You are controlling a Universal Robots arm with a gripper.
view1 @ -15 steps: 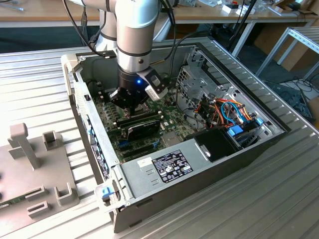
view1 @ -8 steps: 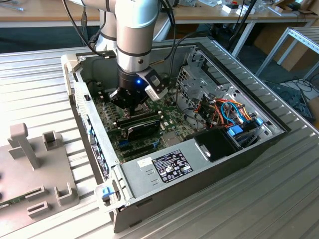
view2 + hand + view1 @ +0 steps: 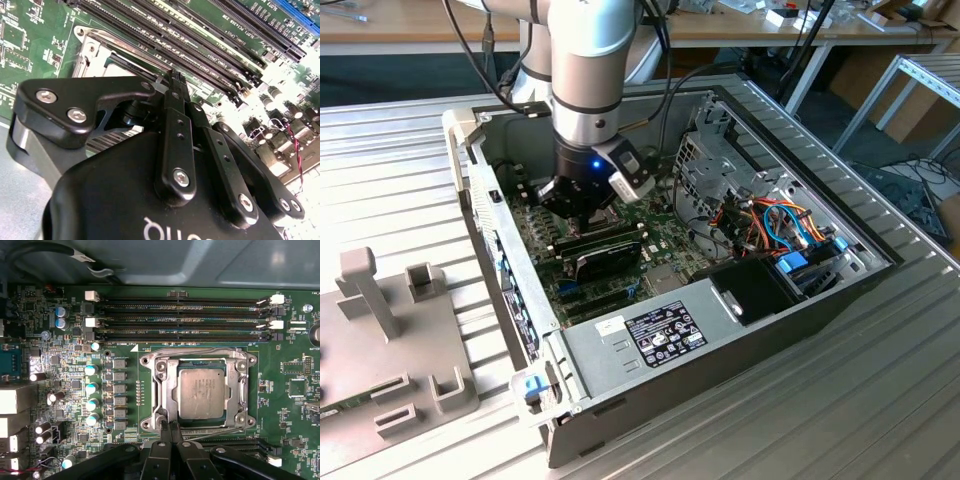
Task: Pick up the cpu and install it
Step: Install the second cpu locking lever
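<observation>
Motherboard (image 3: pixel 70 365) | first wrist view: cpu (image 3: pixel 201 393) seemingly seated in socket (image 3: pixel 240 390) | claw (image 3: pixel 170 426) clenched, empty

An open computer case (image 3: pixel 740 330) lay on a ribbed metal counter (image 3: pixel 880 400), its green motherboard (image 3: pixel 295 365) exposed. Long black memory slots (image 3: pixel 180 322) ran side by side beside the square socket frame (image 3: pixel 155 390), and a row of teal-topped capacitors (image 3: pixel 91 387) stood nearby. A labelled power supply (image 3: pixel 660 335) sat at the case's near end, beside orange and blue cables (image 3: pixel 780 225). A grey plastic fixture (image 3: pixel 380 340) rested at the exterior view's left.
</observation>
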